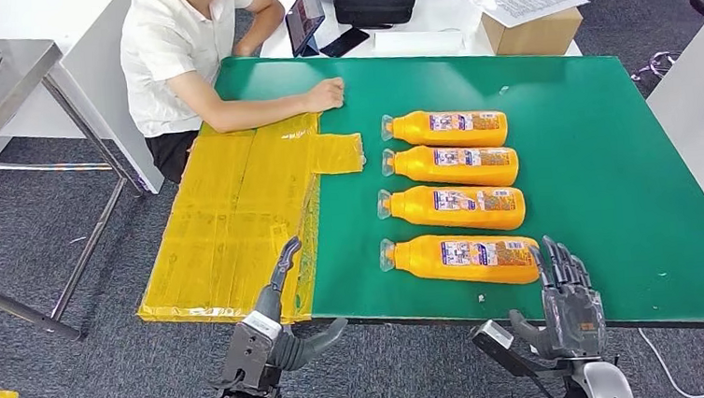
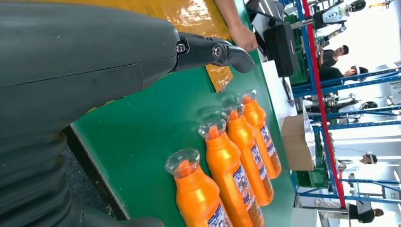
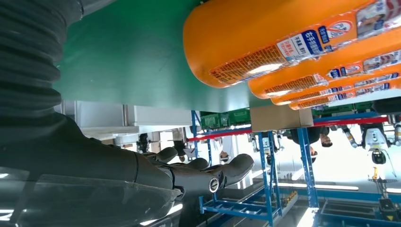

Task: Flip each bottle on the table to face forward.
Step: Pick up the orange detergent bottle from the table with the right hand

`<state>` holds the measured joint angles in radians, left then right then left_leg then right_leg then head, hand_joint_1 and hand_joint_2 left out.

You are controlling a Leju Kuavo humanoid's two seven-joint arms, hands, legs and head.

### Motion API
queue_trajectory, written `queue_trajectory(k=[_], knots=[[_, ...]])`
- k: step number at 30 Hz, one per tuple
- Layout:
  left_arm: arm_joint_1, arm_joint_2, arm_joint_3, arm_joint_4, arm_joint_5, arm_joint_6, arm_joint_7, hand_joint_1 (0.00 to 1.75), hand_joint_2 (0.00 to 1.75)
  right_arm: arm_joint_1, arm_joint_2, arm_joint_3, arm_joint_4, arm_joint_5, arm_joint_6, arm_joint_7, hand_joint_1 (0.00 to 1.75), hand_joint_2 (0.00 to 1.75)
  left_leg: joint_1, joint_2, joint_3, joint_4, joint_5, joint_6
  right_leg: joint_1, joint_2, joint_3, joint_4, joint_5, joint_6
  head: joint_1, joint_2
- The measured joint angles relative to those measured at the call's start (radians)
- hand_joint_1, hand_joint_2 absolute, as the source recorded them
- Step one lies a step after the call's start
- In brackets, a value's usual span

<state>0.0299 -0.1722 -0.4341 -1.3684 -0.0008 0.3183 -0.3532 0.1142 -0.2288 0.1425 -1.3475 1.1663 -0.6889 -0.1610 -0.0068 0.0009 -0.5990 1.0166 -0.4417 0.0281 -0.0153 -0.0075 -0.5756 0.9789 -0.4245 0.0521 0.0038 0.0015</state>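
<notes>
Four bottles (image 1: 456, 194) flat, crosswise, caps toward the left.

The four orange plastic bottles (image 1: 456, 194) lying in a row on the green table (image 1: 606, 144) each carry a blue, white and red printed label (image 1: 485, 253). In the right wrist view the nearest label (image 3: 302, 45) shows white characters on blue, too blurred to read. No other text is legible.
</notes>
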Motion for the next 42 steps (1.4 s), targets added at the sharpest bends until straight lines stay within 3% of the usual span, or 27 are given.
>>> queue_trajectory(k=[11, 17, 29, 42], knots=[[-0.002, -0.003, 0.000, 0.001, 0.000, -0.008, 0.000, 0.00, 1.75, -0.017, -0.032, -0.007, 0.021, 0.067, 0.001, 0.033, 0.00, 1.75, 0.000, 0.000, 0.000, 0.000, 0.000, 0.000, 0.000, 0.000, 0.000, 0.000, 0.000, 0.000, 0.000, 0.000], [-0.011, -0.008, -0.002, 0.004, 0.000, -0.021, 0.001, 0.00, 1.75, -0.096, -0.055, -0.008, 0.081, 0.069, 0.055, 0.027, 0.00, 1.75, 0.000, 0.000, 0.000, 0.000, 0.000, 0.001, 0.000, 0.000, 0.000, 0.000, 0.001, 0.001, 0.000, 0.000], [-0.061, -0.011, -0.017, 0.010, 0.012, -0.039, 0.003, 0.00, 1.75, -0.329, -0.027, 0.069, 0.359, 0.018, 0.134, -0.025, 0.00, 1.75, 0.000, 0.000, 0.000, 0.000, 0.001, 0.001, 0.000, 0.000, 0.000, 0.000, 0.001, 0.001, 0.000, 0.000], [-0.075, -0.014, -0.031, 0.018, 0.020, -0.049, 0.003, 0.00, 1.75, -0.416, 0.000, 0.114, 0.497, -0.059, 0.164, -0.078, 0.00, 1.75, 0.000, 0.000, 0.000, 0.000, 0.001, 0.001, 0.000, 0.000, 0.000, 0.000, 0.001, 0.001, 0.000, 0.000]])
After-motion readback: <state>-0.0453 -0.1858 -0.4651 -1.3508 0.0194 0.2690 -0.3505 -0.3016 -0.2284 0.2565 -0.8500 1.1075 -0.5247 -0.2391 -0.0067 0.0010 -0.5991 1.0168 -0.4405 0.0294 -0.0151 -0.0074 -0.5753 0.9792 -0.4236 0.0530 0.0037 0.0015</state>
